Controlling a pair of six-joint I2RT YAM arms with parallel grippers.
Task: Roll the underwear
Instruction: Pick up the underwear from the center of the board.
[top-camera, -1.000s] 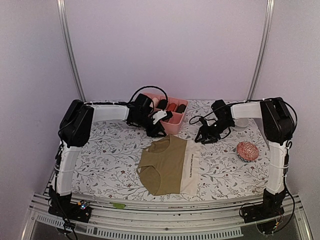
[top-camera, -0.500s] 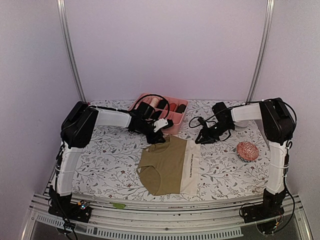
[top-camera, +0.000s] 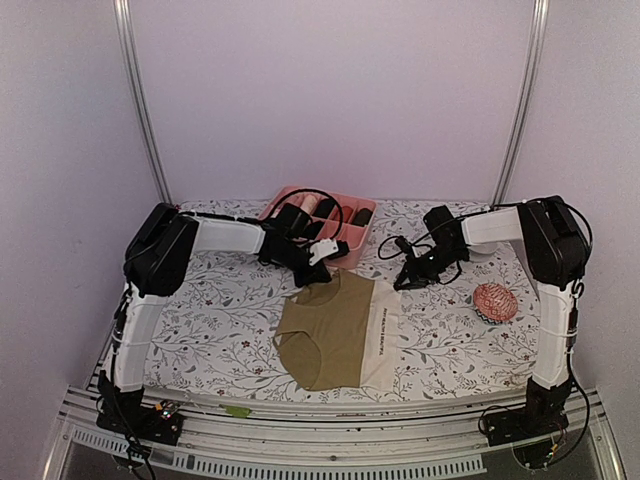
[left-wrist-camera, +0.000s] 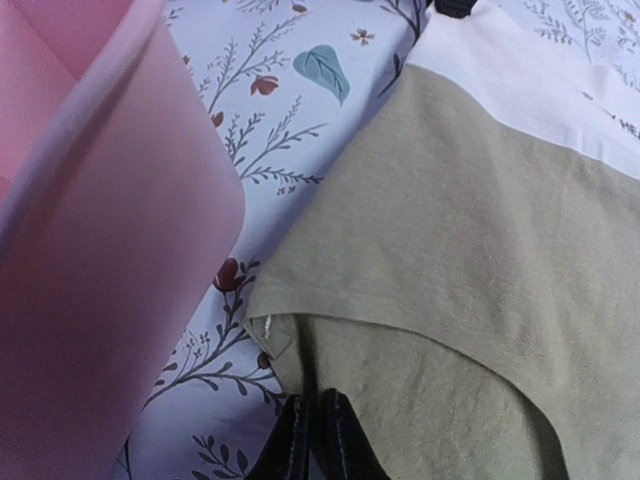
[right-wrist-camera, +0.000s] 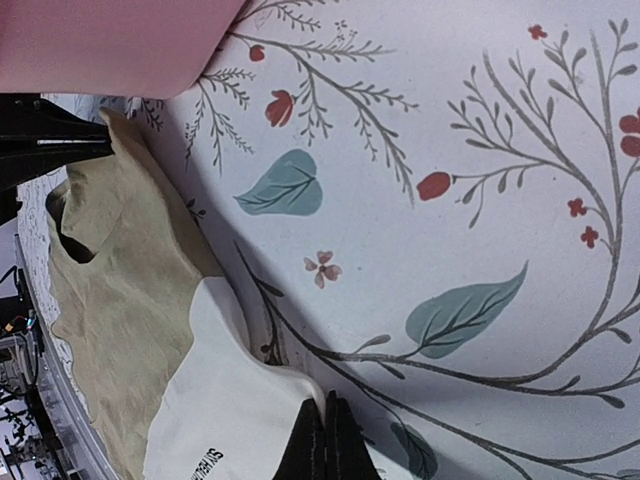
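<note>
1 olive-brown underwear with a cream printed waistband lies flat in the middle of the surface, just before the pink box. The left gripper is closed narrow on its far leg edge. The right gripper seemingly pinches the waistband corner. In the box, dark rolls are too small to identify.

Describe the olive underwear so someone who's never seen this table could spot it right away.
On the floral tablecloth, look just in front of the pink box. The underwear lies flat there, olive-brown with a cream printed waistband, unlike the dark items inside the box.
</note>
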